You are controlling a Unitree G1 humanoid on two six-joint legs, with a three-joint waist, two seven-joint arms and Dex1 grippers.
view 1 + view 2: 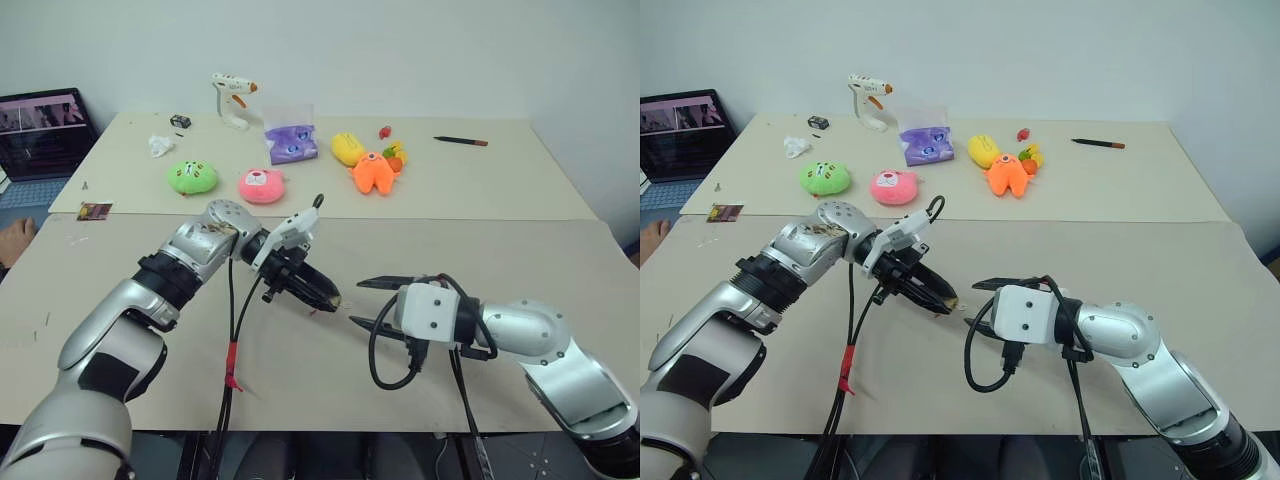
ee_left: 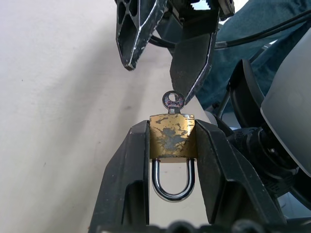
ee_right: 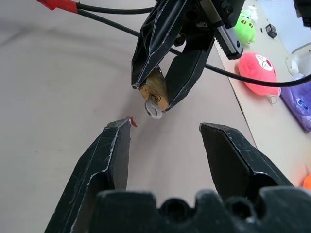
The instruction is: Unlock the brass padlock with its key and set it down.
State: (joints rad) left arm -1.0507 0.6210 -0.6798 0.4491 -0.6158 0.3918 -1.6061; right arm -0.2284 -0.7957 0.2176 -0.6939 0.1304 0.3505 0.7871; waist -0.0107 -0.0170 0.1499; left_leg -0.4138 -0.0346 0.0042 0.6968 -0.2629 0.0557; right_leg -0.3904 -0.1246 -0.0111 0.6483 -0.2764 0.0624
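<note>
The brass padlock (image 2: 171,136) is clamped by its body between the fingers of my left gripper (image 2: 171,127), with its silvery shackle toward the wrist. The key (image 2: 173,102) sticks out of the padlock's far end. In the head views my left gripper (image 1: 325,296) hangs above the near table, pointing toward my right gripper (image 1: 357,302). My right gripper (image 3: 165,127) is open just short of the key (image 3: 153,109), one finger on each side. One of its fingers (image 2: 194,53) comes close beside the key's head without clasping it.
A tiny red scrap (image 3: 131,121) lies on the table under the grippers. The far table holds green (image 1: 191,177), pink (image 1: 262,185), orange (image 1: 374,172) and yellow (image 1: 347,148) plush toys, a purple bag (image 1: 291,141), a glue gun (image 1: 232,100) and a pen (image 1: 461,141). A laptop (image 1: 42,132) stands far left.
</note>
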